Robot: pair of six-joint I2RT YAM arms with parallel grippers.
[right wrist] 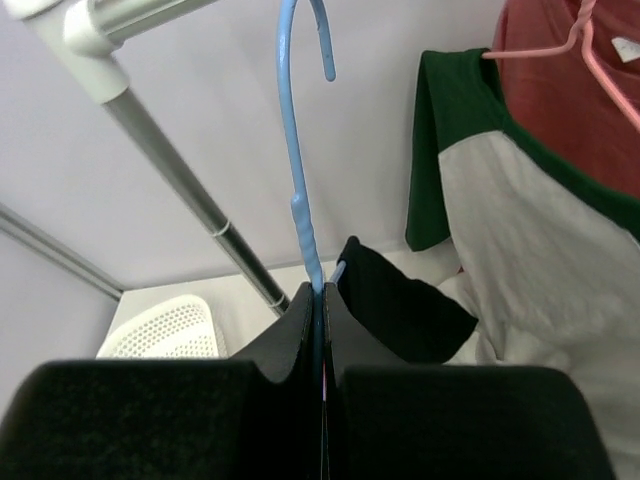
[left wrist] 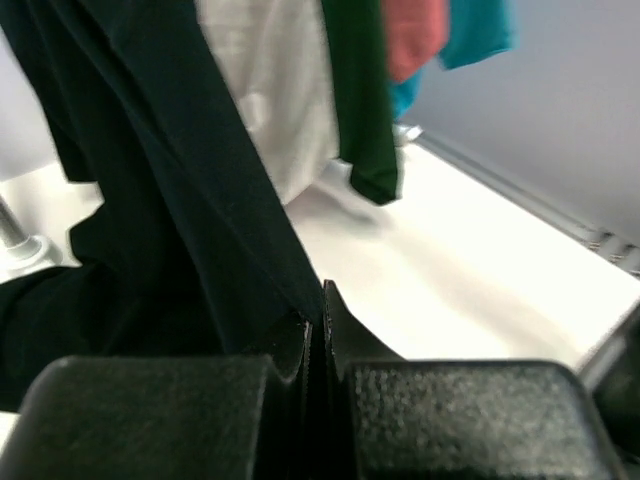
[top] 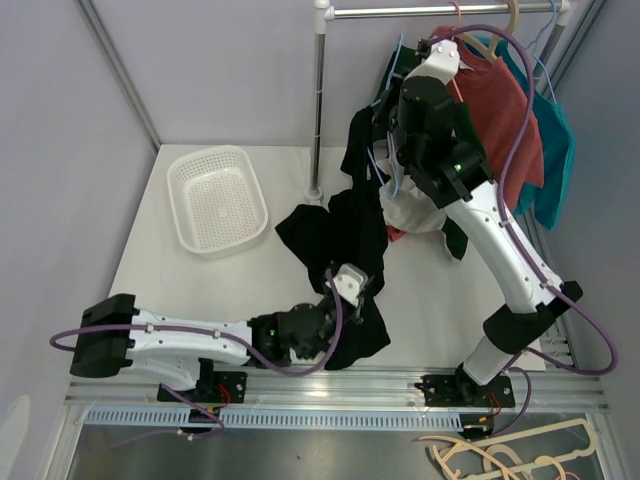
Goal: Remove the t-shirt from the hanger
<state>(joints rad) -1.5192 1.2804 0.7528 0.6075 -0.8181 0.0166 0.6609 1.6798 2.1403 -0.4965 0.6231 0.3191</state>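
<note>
Black t-shirt [top: 325,230] drapes from blue hanger [right wrist: 298,190], lower half pooled on surface [top: 430,320]. Right claw [right wrist: 320,300] pinched tight on hanger neck. Left claw [left wrist: 322,310] clamped on shirt fabric. Shirt likely soft, light, stretchy, so grip bunched cloth low down.

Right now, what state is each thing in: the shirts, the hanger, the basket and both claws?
Blue hanger: off the rail, hook free.
Right claw: shut on blue hanger.
Black t-shirt: upper part hangs by the hanger, rest heaped on table.
Left claw: shut on black t-shirt.
White basket: upright, empty.
Red t-shirt: hanging on pink hanger.
White-and-green shirt: hanging.
</note>
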